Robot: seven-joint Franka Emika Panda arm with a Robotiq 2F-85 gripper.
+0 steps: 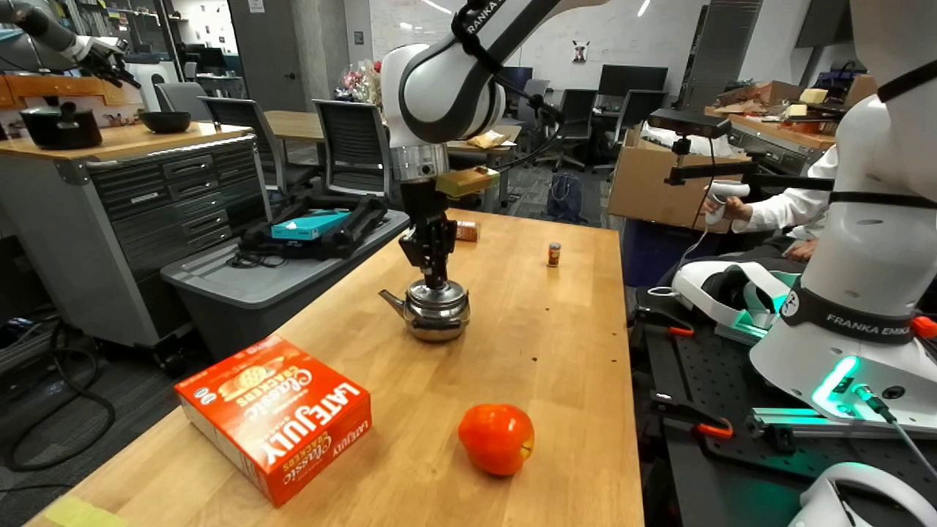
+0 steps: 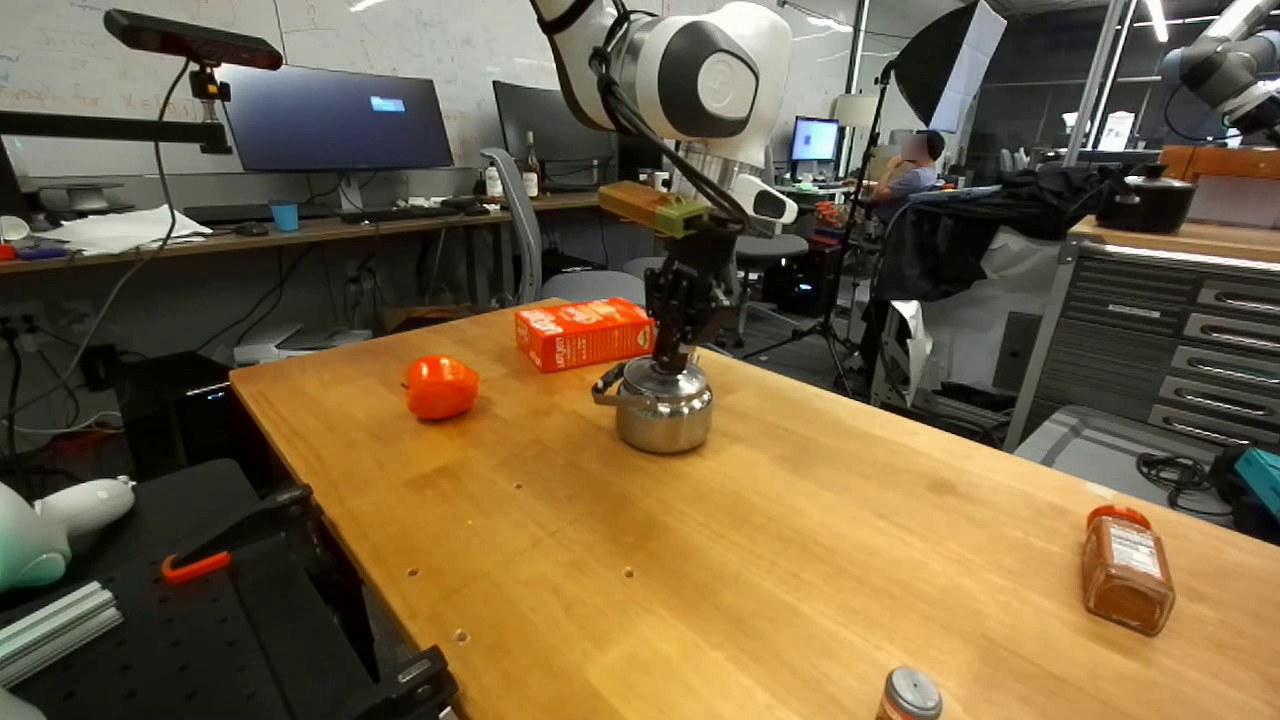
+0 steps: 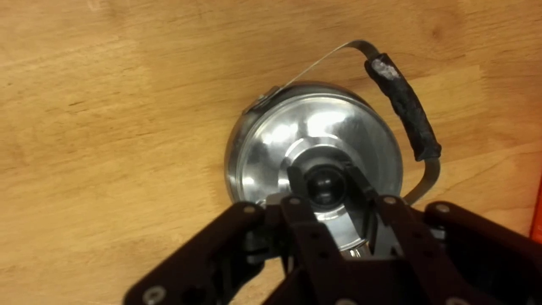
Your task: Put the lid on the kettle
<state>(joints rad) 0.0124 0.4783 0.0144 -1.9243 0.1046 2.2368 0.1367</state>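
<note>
White and bent, the arm (image 1: 443,91) reaches over from one o'clock in an exterior view, its pincer (image 1: 435,279) pointing straight down at the kettle (image 1: 436,322). In an exterior view, the handle (image 2: 606,380) leans to ten o'clock. In the wrist view, the lid (image 3: 313,127) is on the kettle. Two fingers (image 3: 297,180) stand a little apart either side of its black knob (image 3: 325,184); I can't tell if they squeeze.

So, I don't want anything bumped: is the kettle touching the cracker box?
Apart: in an exterior view, tabletop shows between the kettle and the cracker box; even the spout stops short of it.
</note>
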